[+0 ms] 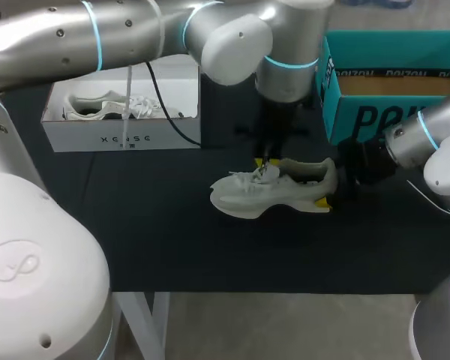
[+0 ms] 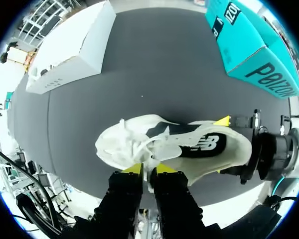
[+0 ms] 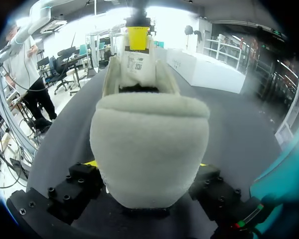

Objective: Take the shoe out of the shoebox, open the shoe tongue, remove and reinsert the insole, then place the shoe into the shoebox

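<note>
A white shoe (image 1: 274, 191) lies on its sole in the middle of the dark table, toe pointing left. My left gripper (image 1: 264, 166) comes down from above onto its laced top. In the left wrist view its yellow tips stand close together, pinching the white tongue (image 2: 150, 167) between them. My right gripper (image 1: 330, 182) holds the shoe's heel from the right. In the right wrist view the padded heel (image 3: 149, 144) fills the space between its fingers, with a yellow tip touching each side. Ahead of it, the tongue (image 3: 137, 64) stands upright under the left gripper's yellow tip.
A white shoebox (image 1: 120, 135) with another white shoe in it stands at the back left. A teal shoebox (image 1: 375, 112), open, stands at the back right, close behind my right arm. Bare dark table lies in front of the shoe.
</note>
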